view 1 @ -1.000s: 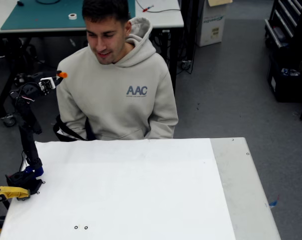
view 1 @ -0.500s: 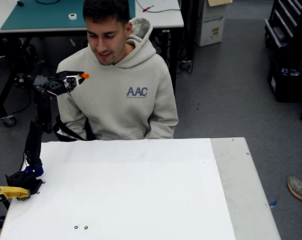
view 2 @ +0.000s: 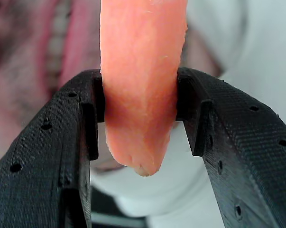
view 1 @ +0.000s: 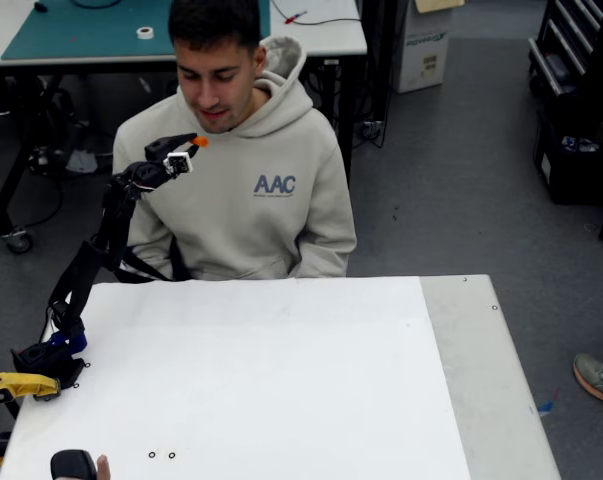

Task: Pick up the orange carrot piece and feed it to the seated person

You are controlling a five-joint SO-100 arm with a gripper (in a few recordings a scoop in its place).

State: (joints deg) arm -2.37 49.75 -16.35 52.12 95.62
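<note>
Black arm (view 1: 91, 265), white wrist block, black perforated claw (view 2: 139, 109) fingers.

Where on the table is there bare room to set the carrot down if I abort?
Almost all of the white table is bare, from the seated person to the grey strip at right. Crowded: the left edge, with the arm's base and yellow clamp.

One seated person (view 1: 236, 150) — one orange carrot piece (view 1: 200, 142) in one gripper (view 1: 188, 152), its two fingers (view 2: 52, 156) pinching the piece; one white table (view 1: 281, 380); one yellow clamp (view 1: 19, 385); one shoe (view 1: 598, 378) at the right edge — fixed view.
</note>
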